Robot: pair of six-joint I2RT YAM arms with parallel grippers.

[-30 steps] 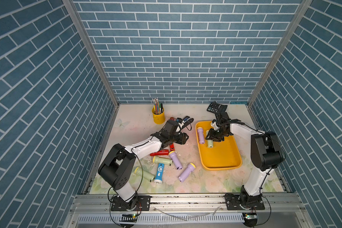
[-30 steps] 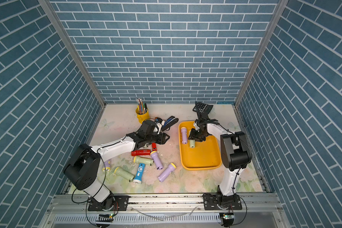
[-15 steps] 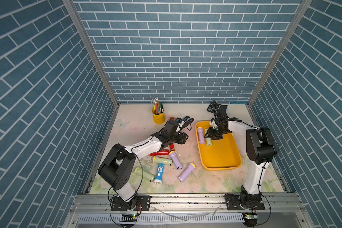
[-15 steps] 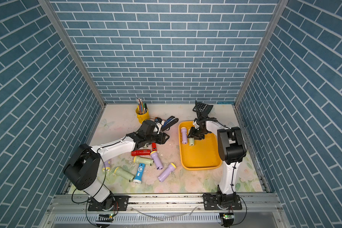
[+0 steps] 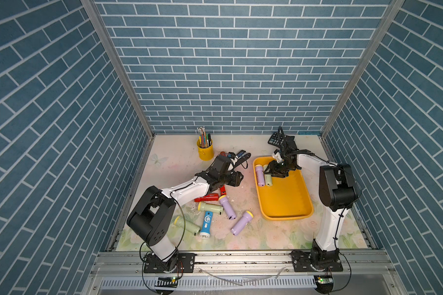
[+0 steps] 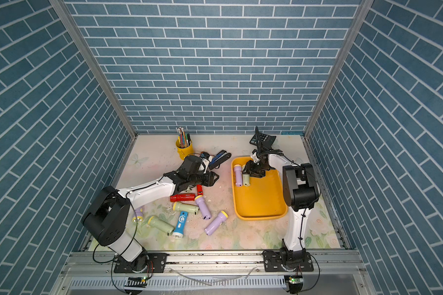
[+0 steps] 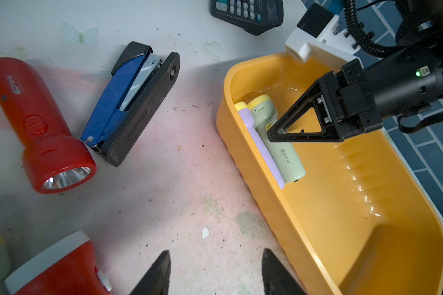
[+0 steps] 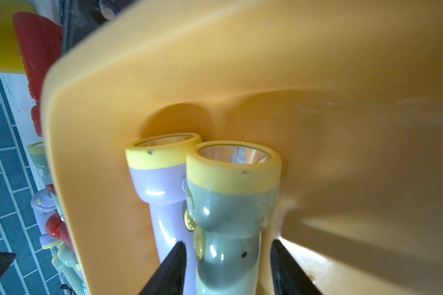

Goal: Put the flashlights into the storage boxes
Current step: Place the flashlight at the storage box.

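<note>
Flashlights lying loose make up most of the job. On the left of the table (image 5: pixel 169 163), about nine are scattered in both top views. A lilac one (image 6: pixel 138 215) is half hidden by the left arm. Beside it are two green ones (image 6: pixel 160 224), the blue one (image 6: pixel 179 224) and two more lilac ones (image 6: pixel 215 222), with red ones (image 6: pixel 182 197) closest to the left gripper (image 7: pixel 215 251).

That gripper hovers low over bare table with its jaws apart and nothing between them. In its wrist view a red flashlight lies nearby and the stapler (image 7: pixel 133 102) is just beyond.

Further right sits the tray (image 5: pixel 284 201), which holds only two. A lilac flashlight (image 7: pixel 260 150) lies against the wall nearer the left arm, and a green flashlight (image 7: pixel 287 158) touches it. Both lie flat at the far end, heads toward the far wall.

The right gripper (image 8: pixel 227 242) stands astride the green flashlight. Its jaws are parted and a gap shows on one side, so I judge the flashlight laid down, not clamped.

That makes two in and roughly nine to go. Most of the tray floor is bare, so room looks ample.
</note>
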